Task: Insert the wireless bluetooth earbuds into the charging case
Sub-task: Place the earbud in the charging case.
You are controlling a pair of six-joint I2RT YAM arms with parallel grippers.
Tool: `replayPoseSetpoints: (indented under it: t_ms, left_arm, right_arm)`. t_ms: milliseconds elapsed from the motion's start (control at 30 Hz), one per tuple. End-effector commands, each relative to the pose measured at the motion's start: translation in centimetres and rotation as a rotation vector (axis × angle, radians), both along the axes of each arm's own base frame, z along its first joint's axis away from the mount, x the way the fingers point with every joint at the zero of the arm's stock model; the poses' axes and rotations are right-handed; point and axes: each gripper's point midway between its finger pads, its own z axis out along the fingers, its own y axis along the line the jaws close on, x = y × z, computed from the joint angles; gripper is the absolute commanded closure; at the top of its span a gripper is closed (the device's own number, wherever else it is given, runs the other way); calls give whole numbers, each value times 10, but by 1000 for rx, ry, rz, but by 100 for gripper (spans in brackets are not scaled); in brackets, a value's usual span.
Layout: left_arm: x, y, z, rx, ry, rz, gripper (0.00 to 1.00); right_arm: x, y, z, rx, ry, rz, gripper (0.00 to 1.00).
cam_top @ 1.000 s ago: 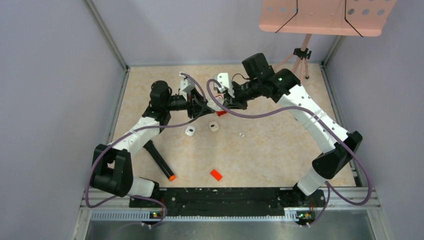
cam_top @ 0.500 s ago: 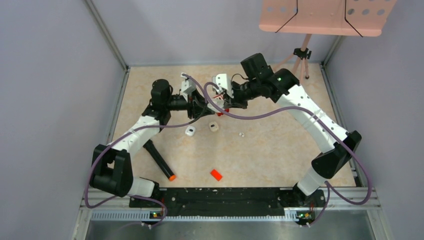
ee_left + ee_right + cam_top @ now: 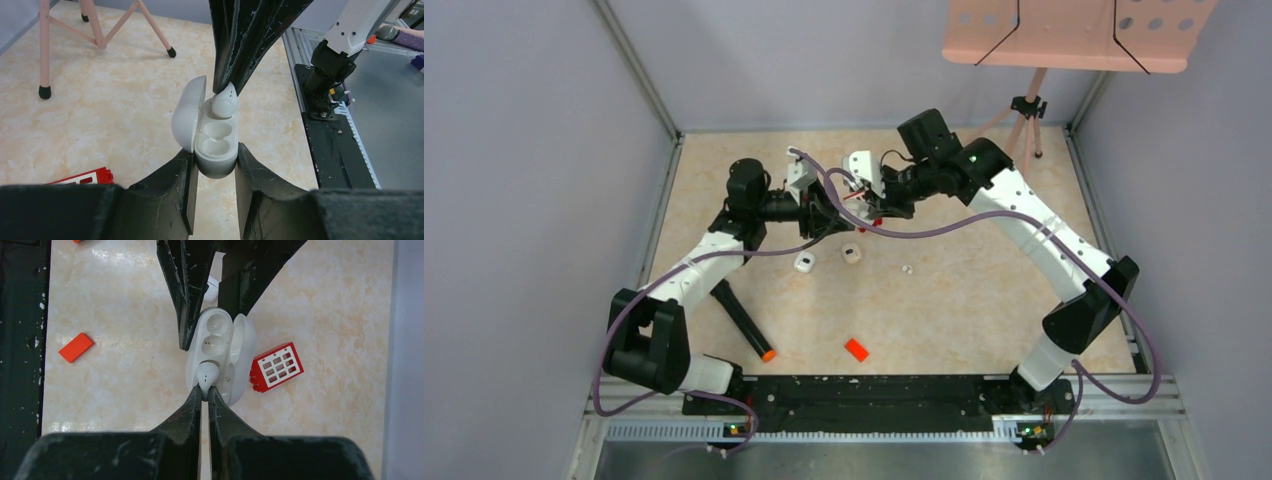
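My left gripper is shut on the white charging case, held above the table with its lid open to the left. Two cups in the case show empty. My right gripper is shut on a white earbud and holds it at the case's end nearest that gripper; the earbud touches the rim there. The grippers meet at the table's far middle, left and right. Two more white pieces lie on the table just in front.
A red block lies under the grippers. An orange-red chip and a black marker lie nearer the bases. A tiny white bit lies to the right. A pink stand's tripod is at the back right.
My right arm has moved a little left and back, bringing the earbud closer against the case. The left arm has shifted slightly with the case.
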Motion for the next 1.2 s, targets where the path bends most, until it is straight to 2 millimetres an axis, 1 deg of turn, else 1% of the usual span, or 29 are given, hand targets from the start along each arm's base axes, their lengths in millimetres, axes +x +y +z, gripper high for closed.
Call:
replayPoseSetpoints:
  t_ms: [0,233,467,633,767,900,1033,1100,1167]
  left_arm:
    - [-5,-1,32,-38,-124,-27,100]
    - [-6,-2,32,-40,-127,-33,100]
    - [-8,-3,33,-41,-143,-44,100]
    - [-7,-4,32,-41,-143,-46,100]
    - [-6,-3,29,-41,-138,-35,100]
    - [-2,-2,25,-50,-118,0,100]
    - [1,1,24,-70,-100,22,100]
    - [3,2,27,-91,-101,36,100]
    - [5,3,29,-107,-59,54,100]
  right_arm:
    - [0,12,13,33,-53,35,100]
    - [-2,16,7,9,-59,38,98]
    - [12,14,1,-33,-80,-20,99]
    - [13,19,6,-18,-69,-34,90]
    - [13,19,12,-4,-66,-50,82]
    - [11,14,26,13,-95,-62,74]
    - [3,3,41,17,-124,-61,71]
    - [-2,-1,53,33,-140,-61,71]
    - [-6,-4,66,61,-157,-66,71]
